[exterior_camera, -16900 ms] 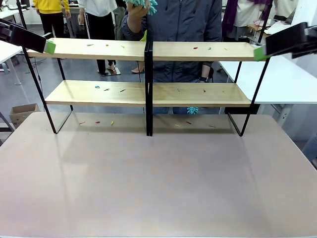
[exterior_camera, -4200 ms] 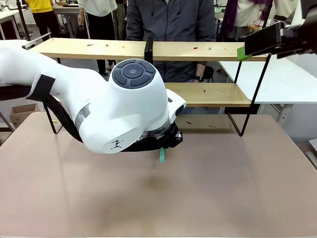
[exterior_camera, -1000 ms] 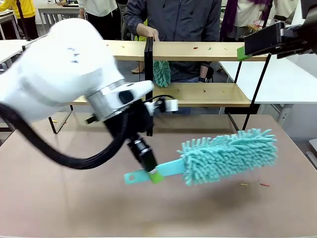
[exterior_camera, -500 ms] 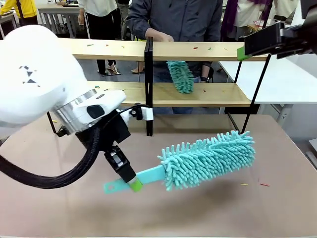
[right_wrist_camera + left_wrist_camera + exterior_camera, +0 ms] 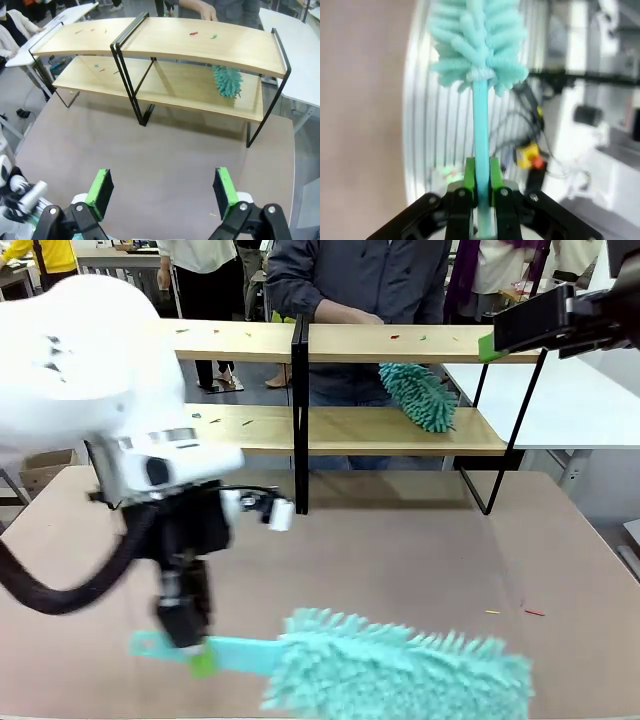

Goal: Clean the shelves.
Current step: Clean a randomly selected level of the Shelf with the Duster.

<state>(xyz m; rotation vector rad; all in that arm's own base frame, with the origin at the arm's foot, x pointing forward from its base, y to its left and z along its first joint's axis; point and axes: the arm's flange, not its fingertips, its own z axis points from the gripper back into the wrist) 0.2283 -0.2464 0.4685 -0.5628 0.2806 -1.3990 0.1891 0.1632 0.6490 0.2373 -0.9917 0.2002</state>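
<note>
Robot's left claw (image 5: pixel 200 655) clamped on the flat turquoise handle (image 5: pixel 481 125) of a fluffy turquoise duster (image 5: pixel 400 675), its green pads (image 5: pixel 469 172) pressed to either side of the handle. The duster's head stretches away from the claw toward the robot's right, low over the brownish-pink worktop (image 5: pixel 400 540). Beyond that claw, at the worktop's far side, stand the shelves (image 5: pixel 400 343), two tiers of light wood on a black frame, with small coloured scraps (image 5: pixel 395 337) scattered on the boards. The right claw (image 5: pixel 162 187), fingers well apart and holding nothing, hangs high, with the shelves ahead of it and below. Ahead of this claw, a person is moving a second turquoise duster (image 5: pixel 227 80) over the lower board.
</note>
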